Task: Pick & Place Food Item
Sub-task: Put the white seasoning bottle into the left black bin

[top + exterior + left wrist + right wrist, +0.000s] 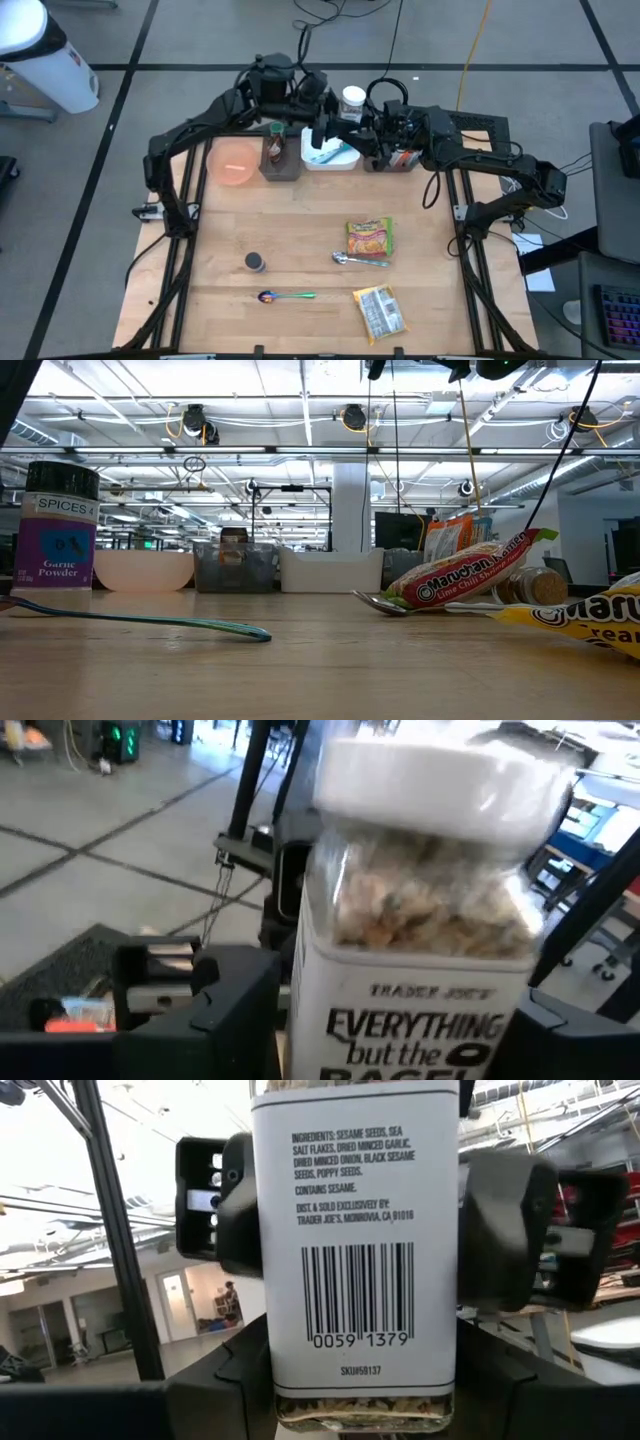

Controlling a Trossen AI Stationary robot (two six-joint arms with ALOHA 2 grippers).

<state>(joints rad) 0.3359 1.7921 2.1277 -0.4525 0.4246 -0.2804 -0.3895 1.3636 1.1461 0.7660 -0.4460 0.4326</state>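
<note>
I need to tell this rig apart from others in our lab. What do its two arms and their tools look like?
Both arms are dark, nearly black, built of slim jointed links, with black cables trailing off the table behind them. The left tool and the right tool each end in two blocky, matt black fingers with rounded corners. I see no coloured markings on them.

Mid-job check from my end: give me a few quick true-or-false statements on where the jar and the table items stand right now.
1. The seasoning jar is up off the table at the back, between the left gripper and right gripper. True.
2. The garlic powder bottle lies on its side. False: it stands upright.
3. Two ramen packets lie on the tabletop. True.
4. The teal spoon sits in the pink bowl. False: it lies on the table near the front.
</note>
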